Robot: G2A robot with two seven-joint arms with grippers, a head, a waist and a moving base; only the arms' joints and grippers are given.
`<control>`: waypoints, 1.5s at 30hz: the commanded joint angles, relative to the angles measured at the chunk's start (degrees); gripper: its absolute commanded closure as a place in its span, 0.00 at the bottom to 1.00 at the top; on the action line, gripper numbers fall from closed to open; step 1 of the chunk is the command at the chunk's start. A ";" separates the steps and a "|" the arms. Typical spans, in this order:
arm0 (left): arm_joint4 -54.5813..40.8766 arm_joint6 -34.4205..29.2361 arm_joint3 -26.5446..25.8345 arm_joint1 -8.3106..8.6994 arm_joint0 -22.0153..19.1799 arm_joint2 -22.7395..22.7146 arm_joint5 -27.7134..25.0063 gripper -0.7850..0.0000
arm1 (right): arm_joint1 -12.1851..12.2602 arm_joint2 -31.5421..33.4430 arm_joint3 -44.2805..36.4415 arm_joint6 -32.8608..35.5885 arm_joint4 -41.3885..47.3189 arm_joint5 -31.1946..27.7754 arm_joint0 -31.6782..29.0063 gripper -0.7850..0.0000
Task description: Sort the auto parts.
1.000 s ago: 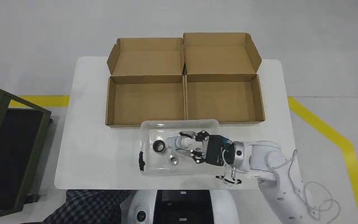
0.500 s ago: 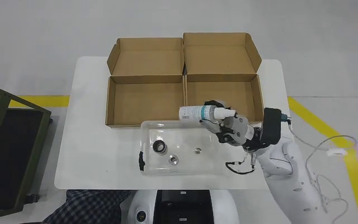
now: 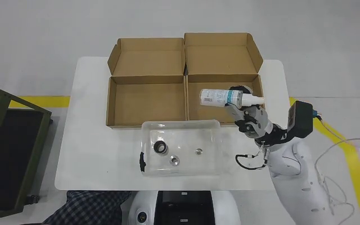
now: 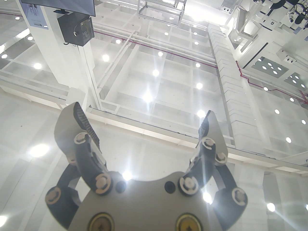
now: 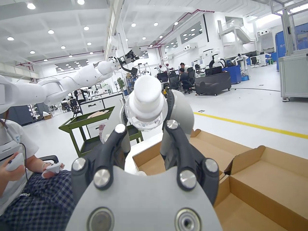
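Observation:
My right gripper is shut on a white bottle with a white cap, held on its side above the right cardboard box. In the right wrist view the bottle sits cap-first between the right gripper's dark fingers. The clear plastic tray in front of the boxes holds a black ring, a small metal fitting and a small nut. My left gripper is open and points up at the ceiling, holding nothing.
The left cardboard box stands beside the right one, both with lids folded back. A black clip hangs on the tray's left wall. The white table has bare room on its left side.
The right gripper has lifted the white bottle out of the tray and carried it back and to the right, over the right box.

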 commanded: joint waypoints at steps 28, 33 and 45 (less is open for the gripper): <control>0.00 0.00 0.00 0.00 0.00 0.00 0.00 0.00 | -0.14 -0.95 2.53 6.23 -8.71 3.98 1.13 1.00; 0.00 0.00 0.00 0.00 0.00 0.00 0.00 0.00 | -0.26 -0.96 4.18 7.40 -11.21 8.79 1.55 1.00; 0.00 0.00 0.00 0.00 0.00 0.00 0.00 0.00 | -0.63 -3.35 9.97 15.41 -15.53 17.51 5.62 1.00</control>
